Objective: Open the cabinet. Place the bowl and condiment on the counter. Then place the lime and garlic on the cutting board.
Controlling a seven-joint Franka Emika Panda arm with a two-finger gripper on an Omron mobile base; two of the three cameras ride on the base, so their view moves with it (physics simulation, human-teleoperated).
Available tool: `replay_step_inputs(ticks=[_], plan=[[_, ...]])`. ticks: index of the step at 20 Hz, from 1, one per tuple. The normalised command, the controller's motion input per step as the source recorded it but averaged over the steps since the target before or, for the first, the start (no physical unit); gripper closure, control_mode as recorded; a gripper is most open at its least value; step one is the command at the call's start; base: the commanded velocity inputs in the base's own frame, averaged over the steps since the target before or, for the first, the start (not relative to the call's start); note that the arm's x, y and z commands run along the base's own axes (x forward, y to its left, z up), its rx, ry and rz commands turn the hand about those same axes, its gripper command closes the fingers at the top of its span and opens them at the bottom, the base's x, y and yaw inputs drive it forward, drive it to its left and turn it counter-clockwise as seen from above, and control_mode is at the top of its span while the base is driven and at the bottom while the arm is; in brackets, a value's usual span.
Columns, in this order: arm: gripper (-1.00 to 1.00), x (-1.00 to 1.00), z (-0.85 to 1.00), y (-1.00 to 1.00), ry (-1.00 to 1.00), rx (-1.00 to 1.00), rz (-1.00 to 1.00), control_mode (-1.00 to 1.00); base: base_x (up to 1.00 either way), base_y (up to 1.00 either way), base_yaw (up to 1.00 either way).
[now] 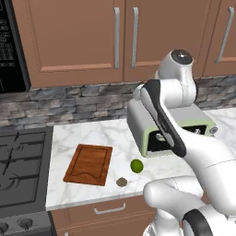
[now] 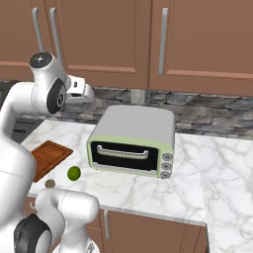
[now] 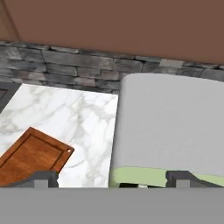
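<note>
Cabinet (image 1: 124,39) doors shut above gripper (image 3: 113,178), jaws apart, empty. Lime (image 1: 136,166), garlic (image 1: 121,181) below, beside cutting board (image 1: 88,164). Nothing done.

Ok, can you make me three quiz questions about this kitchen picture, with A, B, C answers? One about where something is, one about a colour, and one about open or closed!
1. Where is the lime?
A. On the cutting board
B. On the counter, right of the cutting board
C. On top of the toaster oven

2. What colour is the front of the toaster oven?
A. Pale green
B. Red
C. Blue

3. How are the cabinet doors?
A. Both wide open
B. One open
C. Both closed

Answers:
1. B: in the left base view the lime sits on the white marble counter, apart from the cutting board, with the garlic close by.
2. A: its front frame is pale green around a dark door.
3. C: both doors lie flat, their silver handles side by side.
</note>
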Motion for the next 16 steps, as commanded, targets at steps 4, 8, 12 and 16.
replay_step_inputs(ticks=[4, 8, 12, 16], plan=[[-1.0, 0.13, 0.37, 0.81, -0.23, 0.0, 0.12, -1.0, 0.0, 0.0, 0.0], [-1.0, 0.17, 0.86, 0.58, -0.05, 0.0, 0.1, -1.0, 0.0, 0.0, 0.0], [-1.0, 0.31, 0.93, 0.13, -0.01, 0.0, 0.02, -1.0, 0.0, 0.0, 0.0], [-1.0, 0.14, 0.68, 0.0, -0.04, 0.0, 0.0, -1.0, 0.0, 0.0, 0.0]])
